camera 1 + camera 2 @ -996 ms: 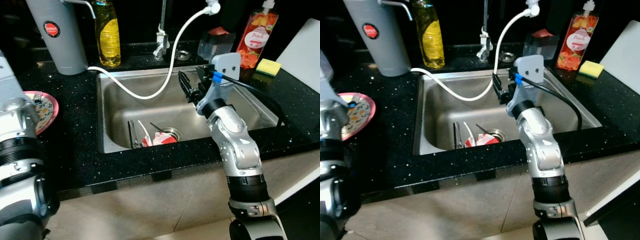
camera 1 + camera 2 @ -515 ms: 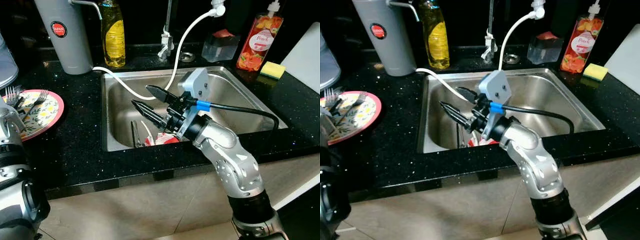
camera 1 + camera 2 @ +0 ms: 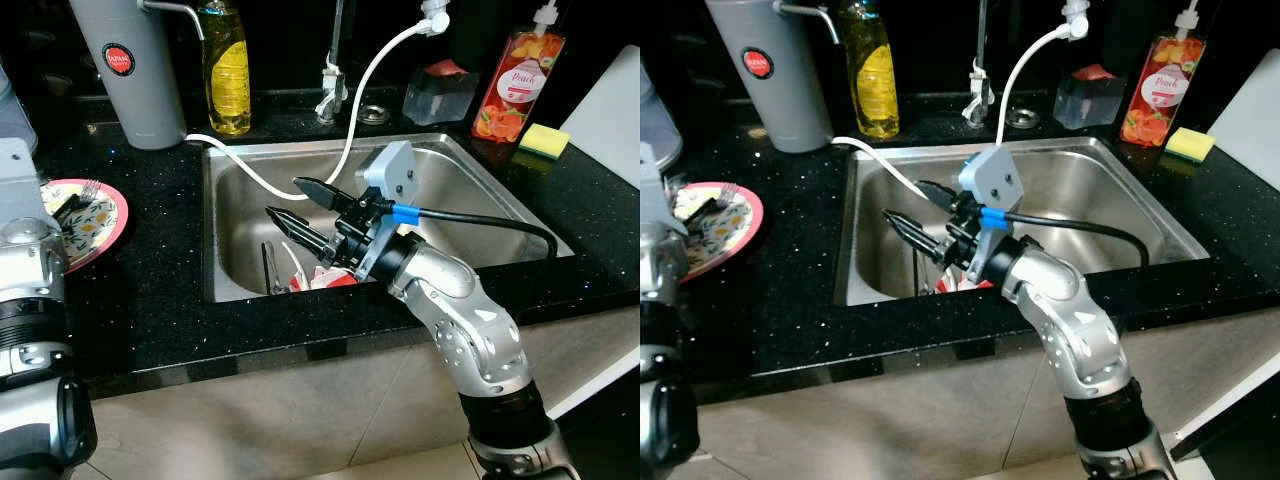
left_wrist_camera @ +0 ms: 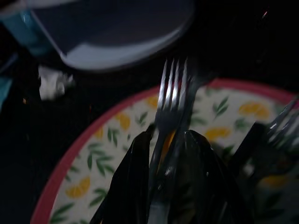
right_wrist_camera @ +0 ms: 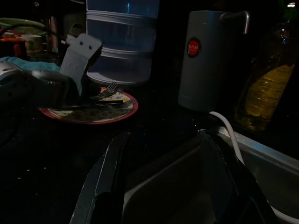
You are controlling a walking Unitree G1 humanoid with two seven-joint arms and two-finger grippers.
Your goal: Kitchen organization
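Observation:
A pink-rimmed plate (image 3: 98, 222) with a leaf and orange pattern lies on the black counter left of the sink. My left arm (image 3: 30, 250) reaches over it. In the left wrist view my left gripper (image 4: 168, 140) is partly open around the handle of a silver fork (image 4: 172, 88) above the plate (image 4: 93, 158); a second fork (image 4: 285, 121) lies at its side. My right gripper (image 3: 287, 199) hangs open and empty over the steel sink (image 3: 470, 200), its fingers pointing left. Utensils (image 3: 268, 270) and something red (image 3: 335, 280) lie at the sink's bottom.
A grey jug (image 3: 125, 70) and a yellow bottle (image 3: 228, 70) stand behind the sink's left corner. A white hose (image 3: 350, 120) loops over the sink. A peach soap bottle (image 3: 510, 85), a sponge (image 3: 545, 138) and a white board (image 3: 610, 110) are at the right.
My right gripper swung from the sink's right side down and left over the basin, then held still. My left arm came in over the plate. The camera shifted slightly.

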